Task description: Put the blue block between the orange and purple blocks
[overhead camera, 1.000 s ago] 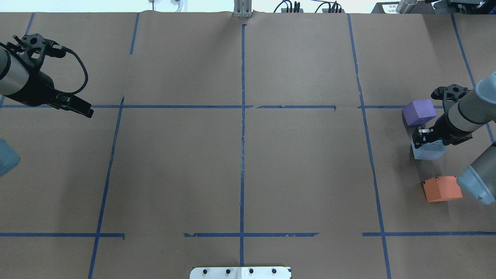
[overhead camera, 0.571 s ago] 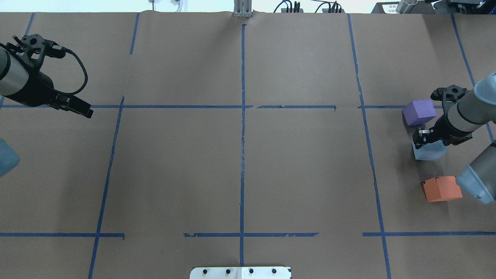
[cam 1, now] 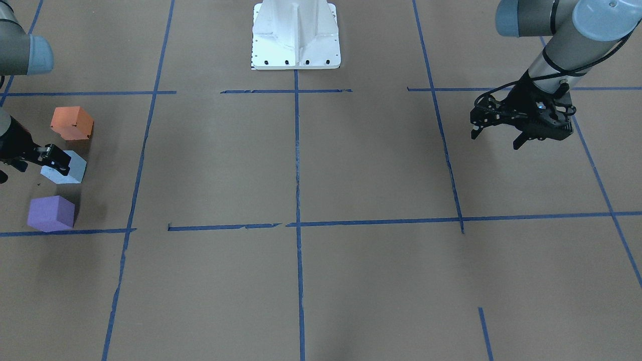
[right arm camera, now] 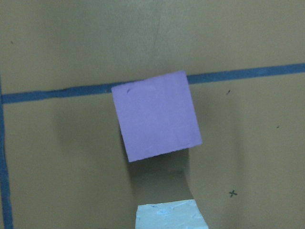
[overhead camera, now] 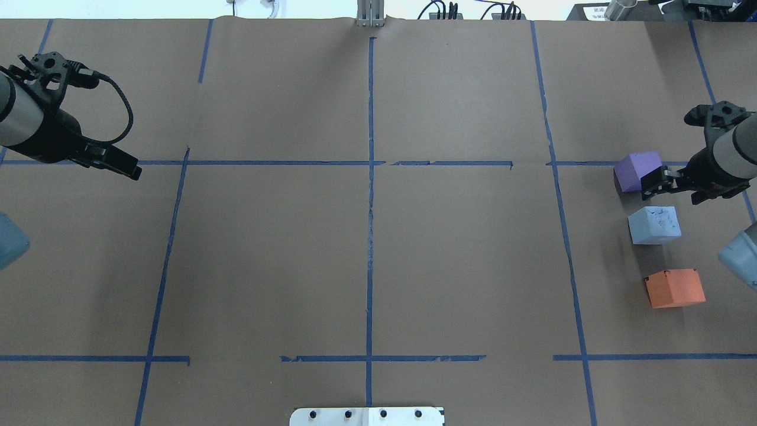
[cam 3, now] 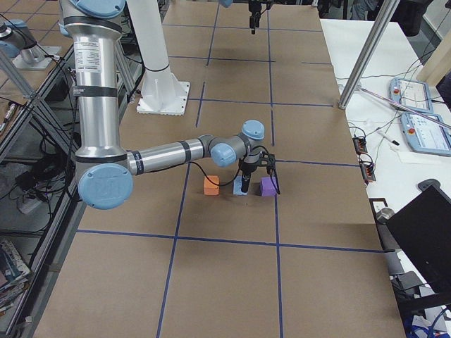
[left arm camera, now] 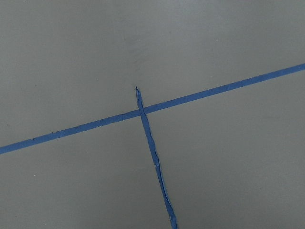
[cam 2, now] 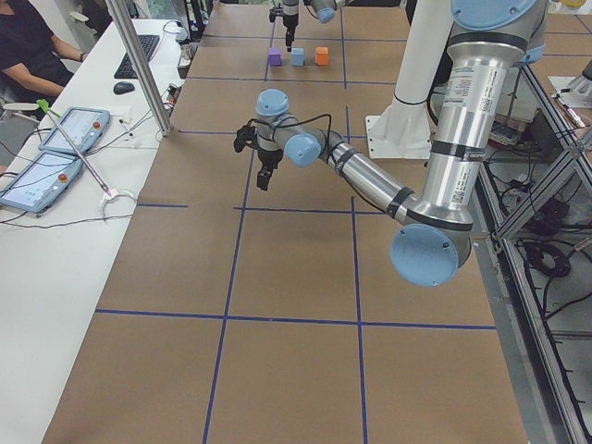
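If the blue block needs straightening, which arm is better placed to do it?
Right. The right gripper hangs just beside the blue block, by the purple block; the left gripper is far across the table.

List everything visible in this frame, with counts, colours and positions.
blue block: one, pale blue, on the table's right side, between the other two blocks and touching neither
purple block: one, purple, farther from the robot than the blue one
orange block: one, orange, nearer the robot
table: one, covered in brown paper
tape lines: several, blue, forming a grid on the paper
base plate: one, white, mid table edge
operator: one, dark top, at a side table
left gripper: black, open, empty, above bare paper
right gripper: black, empty, raised near the purple and blue blocks
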Controlling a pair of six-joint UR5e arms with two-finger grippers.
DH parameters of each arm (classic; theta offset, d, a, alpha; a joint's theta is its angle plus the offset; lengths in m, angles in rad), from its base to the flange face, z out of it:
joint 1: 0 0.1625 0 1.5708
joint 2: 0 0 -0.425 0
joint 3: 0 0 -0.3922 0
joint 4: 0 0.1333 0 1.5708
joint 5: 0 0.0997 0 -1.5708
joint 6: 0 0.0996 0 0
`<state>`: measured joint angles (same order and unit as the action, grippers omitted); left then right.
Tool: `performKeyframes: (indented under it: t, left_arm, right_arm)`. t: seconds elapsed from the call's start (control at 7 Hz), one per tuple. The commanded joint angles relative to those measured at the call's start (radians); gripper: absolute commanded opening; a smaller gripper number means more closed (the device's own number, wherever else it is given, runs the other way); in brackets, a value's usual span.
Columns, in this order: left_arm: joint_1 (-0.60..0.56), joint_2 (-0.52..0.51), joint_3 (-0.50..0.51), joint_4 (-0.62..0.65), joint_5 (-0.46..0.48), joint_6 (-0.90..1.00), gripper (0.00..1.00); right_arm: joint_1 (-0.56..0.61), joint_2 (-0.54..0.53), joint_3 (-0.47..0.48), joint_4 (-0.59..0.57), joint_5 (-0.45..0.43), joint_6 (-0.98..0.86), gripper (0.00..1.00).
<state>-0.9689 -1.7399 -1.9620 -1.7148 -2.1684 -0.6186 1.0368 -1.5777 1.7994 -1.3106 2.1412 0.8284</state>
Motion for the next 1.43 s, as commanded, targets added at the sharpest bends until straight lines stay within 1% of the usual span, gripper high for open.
performKeyframes:
  t: [0.0, 0.14, 0.29, 0.43, 0.57, 0.71, 0.86, 1.0, 1.14, 1.29]
  left_arm:
    - [-0.005, 0.052, -0.001, -0.002, 0.013, 0.016, 1.0]
    - [-0.025, 0.087, -0.006, 0.0, 0.013, 0.063, 1.0]
    - [-0.081, 0.147, -0.002, 0.0, 0.013, 0.168, 1.0]
    - [-0.155, 0.173, 0.021, 0.006, 0.01, 0.351, 1.0]
    - [-0.242, 0.174, 0.062, 0.048, 0.002, 0.485, 1.0]
    - [-0.319, 0.166, 0.083, 0.131, 0.001, 0.594, 1.0]
    - [-0.399, 0.152, 0.133, 0.17, -0.004, 0.687, 1.0]
    - [-0.48, 0.149, 0.185, 0.176, -0.049, 0.779, 1.0]
    - [-0.54, 0.148, 0.24, 0.176, -0.168, 0.798, 1.0]
    - [-0.565, 0.152, 0.245, 0.178, -0.194, 0.8, 1.0]
  right_arm:
    - [0.113, -0.033, 0.074, -0.013, 0.025, -0.003, 1.0]
    - [0.217, -0.042, 0.065, -0.033, 0.134, -0.005, 1.0]
    - [0.288, -0.056, 0.067, -0.065, 0.196, -0.097, 1.0]
    - [0.331, -0.13, 0.061, -0.073, 0.197, -0.273, 1.0]
    - [0.365, -0.175, 0.048, -0.076, 0.198, -0.401, 1.0]
    - [0.383, -0.212, 0.051, -0.076, 0.206, -0.47, 1.0]
    - [0.384, -0.232, 0.057, -0.076, 0.227, -0.512, 1.0]
    - [0.384, -0.237, 0.061, -0.076, 0.224, -0.523, 1.0]
    - [0.381, -0.237, 0.054, -0.076, 0.221, -0.604, 1.0]
    - [0.379, -0.24, 0.051, -0.076, 0.221, -0.655, 1.0]
